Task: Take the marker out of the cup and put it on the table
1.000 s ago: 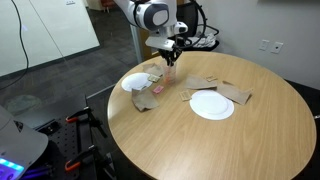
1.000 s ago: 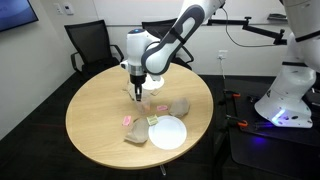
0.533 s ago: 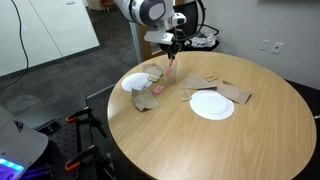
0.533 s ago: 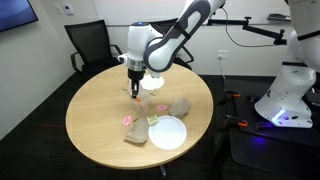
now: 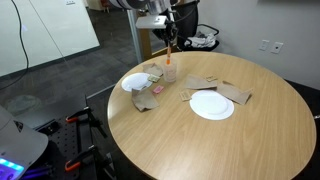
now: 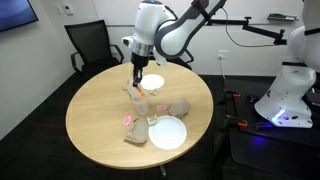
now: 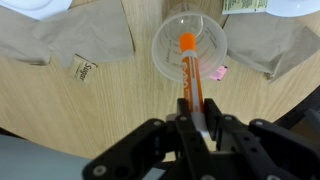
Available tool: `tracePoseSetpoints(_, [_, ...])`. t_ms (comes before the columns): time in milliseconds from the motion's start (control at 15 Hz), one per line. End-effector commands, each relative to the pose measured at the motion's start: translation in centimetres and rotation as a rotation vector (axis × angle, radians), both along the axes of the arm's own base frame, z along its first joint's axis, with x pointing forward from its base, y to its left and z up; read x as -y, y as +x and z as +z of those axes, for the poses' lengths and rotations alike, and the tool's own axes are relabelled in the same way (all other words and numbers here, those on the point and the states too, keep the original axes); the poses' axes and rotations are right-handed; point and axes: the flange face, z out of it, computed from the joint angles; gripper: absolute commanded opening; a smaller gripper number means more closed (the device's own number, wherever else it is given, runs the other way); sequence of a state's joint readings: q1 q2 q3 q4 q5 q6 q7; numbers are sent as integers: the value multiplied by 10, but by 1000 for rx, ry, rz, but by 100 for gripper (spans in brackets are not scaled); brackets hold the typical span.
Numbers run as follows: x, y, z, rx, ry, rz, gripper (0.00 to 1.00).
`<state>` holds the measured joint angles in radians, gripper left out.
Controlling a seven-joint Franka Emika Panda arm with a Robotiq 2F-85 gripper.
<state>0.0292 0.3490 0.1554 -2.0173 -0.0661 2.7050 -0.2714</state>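
Note:
My gripper (image 7: 192,125) is shut on the upper end of the orange-red marker (image 7: 189,78), which hangs at a slant. In the wrist view its lower end shows over the mouth of the clear cup (image 7: 163,55), which stands upright on the wood-grain table (image 7: 100,105). In both exterior views the gripper (image 5: 170,38) (image 6: 137,64) is well above the cup (image 5: 170,72) (image 6: 138,92), with the marker (image 5: 171,50) (image 6: 137,77) between them. I cannot tell whether its tip is clear of the rim.
Two white plates (image 5: 212,105) (image 5: 134,82) lie on the table (image 5: 200,145), also seen in an exterior view (image 6: 168,132) (image 6: 152,82). Brown paper napkins (image 5: 236,94) (image 6: 180,107) (image 7: 60,40) lie around the cup. A small pink scrap (image 7: 218,72) lies beside it. Black chairs (image 6: 85,45) stand behind.
The gripper has risen straight up above the cup, drawing the marker up with it. The cup has stayed in place.

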Motion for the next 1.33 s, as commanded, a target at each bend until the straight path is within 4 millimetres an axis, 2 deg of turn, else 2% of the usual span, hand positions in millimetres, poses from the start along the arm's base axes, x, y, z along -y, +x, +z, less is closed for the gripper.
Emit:
tracePoseSetpoints(0, [12,-37,42,62,-15,-19,5])
tracePoseSetpoints(333, [37,-69,84,139,3,-108,5])
tracePoseSetpoints(533, [67,-86,91,136,32,-232,5])
tracePoseSetpoints(800, [115,-101,82,93,65,-442,5])
tracePoseSetpoints(1000, [149,-108,67,47,92,-591,5])
tracePoseSetpoints(1267, [186,-115,49,-33,121,-746,5])
